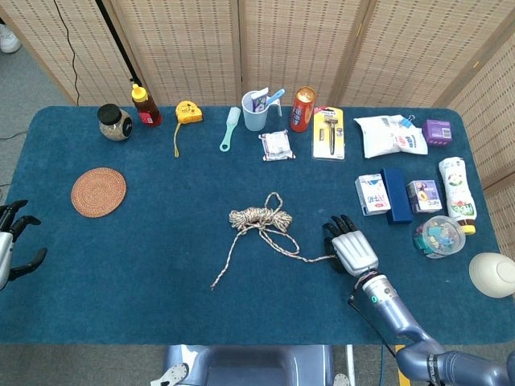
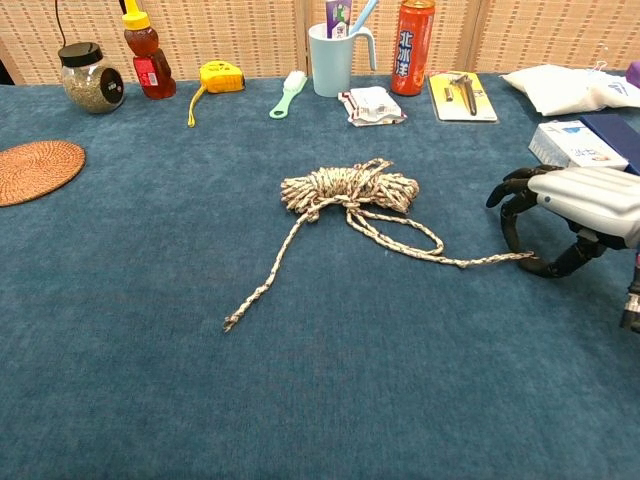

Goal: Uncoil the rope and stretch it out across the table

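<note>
Mid-desk (image 1: pixel 145 241), the rope (image 2: pixel 350 187), light, limp and likely to snag, lies mostly coiled, best taken by its free ends; the right hand (image 2: pixel 575 215) rests with fingers (image 2: pixel 512 205) curled apart at the right-hand end.

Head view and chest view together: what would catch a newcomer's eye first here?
The rope stands out first: a speckled bundle at the table's middle, one loose tail trailing toward the near edge and another running right to the right hand. That hand sits with dark fingers curled down at the tail's end. Behind, a row of clutter lines the far edge, the orange can brightest, and a woven coaster lies far left.
</note>
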